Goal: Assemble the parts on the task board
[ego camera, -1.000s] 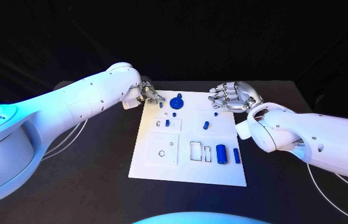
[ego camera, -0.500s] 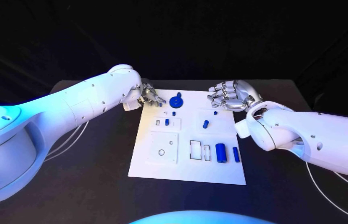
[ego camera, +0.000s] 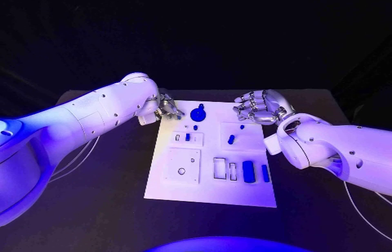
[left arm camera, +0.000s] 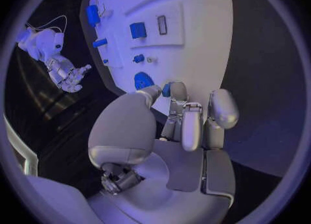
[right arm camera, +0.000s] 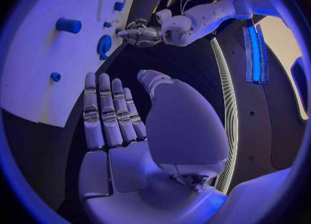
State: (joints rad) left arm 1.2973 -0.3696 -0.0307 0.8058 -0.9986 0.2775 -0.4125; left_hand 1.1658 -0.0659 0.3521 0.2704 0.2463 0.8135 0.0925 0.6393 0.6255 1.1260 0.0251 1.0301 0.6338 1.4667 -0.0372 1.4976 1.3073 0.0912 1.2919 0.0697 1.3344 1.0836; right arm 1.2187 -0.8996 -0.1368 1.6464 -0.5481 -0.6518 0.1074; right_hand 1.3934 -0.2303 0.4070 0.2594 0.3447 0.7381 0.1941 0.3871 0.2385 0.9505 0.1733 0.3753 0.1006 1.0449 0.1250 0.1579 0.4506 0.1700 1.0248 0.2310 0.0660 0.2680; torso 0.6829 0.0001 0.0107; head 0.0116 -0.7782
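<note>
The left hand (ego camera: 169,107) has barely moved, its fingers (ego camera: 177,112) still near the large round blue part (ego camera: 199,115) at the task board (ego camera: 211,192)'s top edge. The right hand (ego camera: 260,107) has edged a little upward.

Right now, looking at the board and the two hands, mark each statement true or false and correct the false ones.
1. The left hand is at the board's far corner. True.
2. The right hand holds a blue part. False: it holds nothing, fingers apart.
3. The round blue part lies near the board's far edge. True.
4. The board is black. False: it is white, on a black table.
</note>
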